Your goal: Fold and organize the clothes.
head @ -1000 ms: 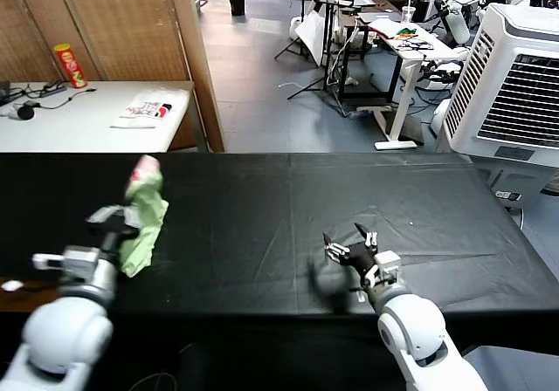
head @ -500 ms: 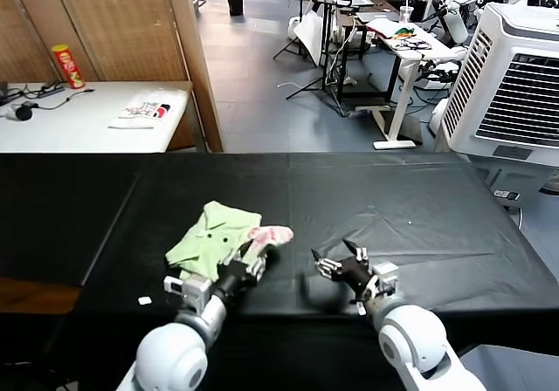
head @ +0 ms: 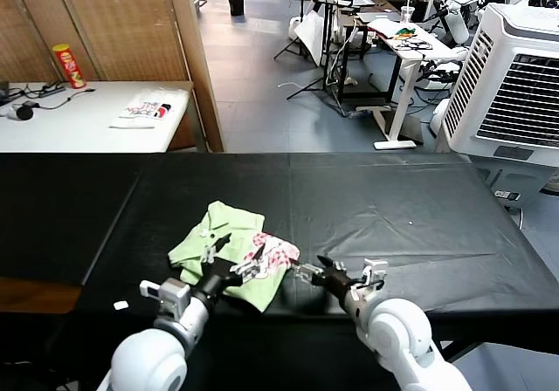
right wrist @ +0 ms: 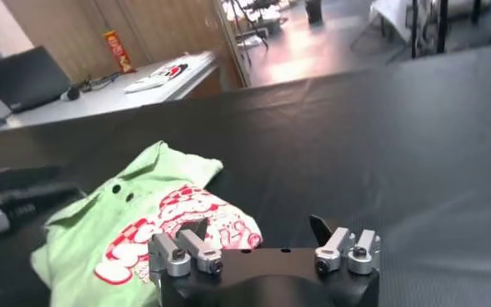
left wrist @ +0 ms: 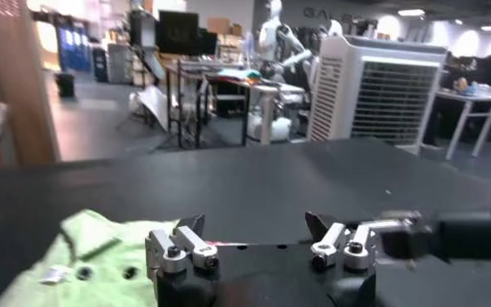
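— Since half a second ago, what moved?
— Both my grippers. Left gripper (head: 234, 256) has let go, fingers spread over the shirt (head: 229, 250); right gripper (head: 307, 267) slid close beside it, fingers apart, empty.
— And the shirt?
— Crumpled on the black table (head: 393, 208), near its front edge.

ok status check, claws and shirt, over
Left claw open over the shirt, holding nothing. Right claw open beside the shirt's patch end. Shirt crumpled on the black table, unfolded. Nothing in the way.
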